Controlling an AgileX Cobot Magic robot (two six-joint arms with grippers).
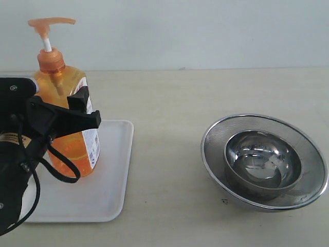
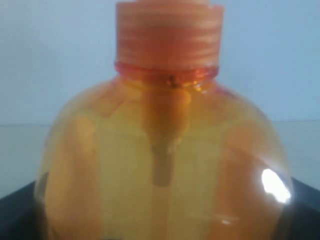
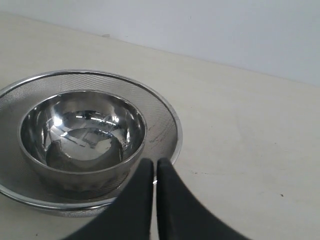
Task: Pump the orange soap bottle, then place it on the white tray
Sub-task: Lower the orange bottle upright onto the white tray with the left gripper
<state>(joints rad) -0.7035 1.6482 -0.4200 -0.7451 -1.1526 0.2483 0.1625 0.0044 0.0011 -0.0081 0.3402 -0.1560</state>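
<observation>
Exterior view: one orange soap bottle [image 1: 57, 85] stands upright on the one white tray [image 1: 110, 172], with the left end effector [image 1: 91, 108] clamped around its body. Two steel bowls [image 1: 263, 160], one nested in the other, sit on the counter [image 1: 175, 98] well apart from the tray.

Left wrist view: the bottle [image 2: 165, 165] fills the frame.

Right wrist view: the right end effector [image 3: 155, 167] is closed, near the bowls [image 3: 82, 130].

Gripper [image 1: 82, 110] holds soap bottle [image 1: 59, 85] on white tray [image 1: 110, 175].
</observation>
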